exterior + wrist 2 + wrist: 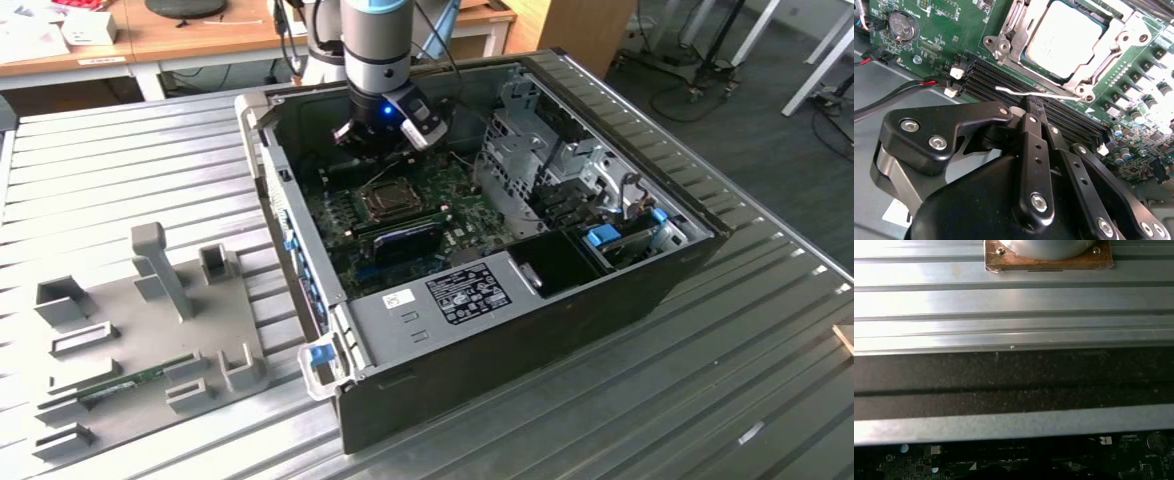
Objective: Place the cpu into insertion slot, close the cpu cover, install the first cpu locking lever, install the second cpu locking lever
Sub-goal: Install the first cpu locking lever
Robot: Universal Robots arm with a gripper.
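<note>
Place: robotics laboratory, computer-assembly test bench. Noted in the exterior view:

- Grey-and-blue jointed robot arm (375, 50), top centre, hanging over an open case.
- Black steel desktop computer case (534, 340), side panel off, centre of frame, with a green circuit board (400, 235) exposed.
- Ribbed bare-aluminium worktable (120, 160), under the case across most of the frame.
- Grey fixture plate with upright holder blocks (147, 330), lower left.
- Light wooden desks (200, 40) carrying papers, upper left.
- Dark carpeted floor (761, 130) with wheeled black stand legs (663, 62), upper right.
</note>
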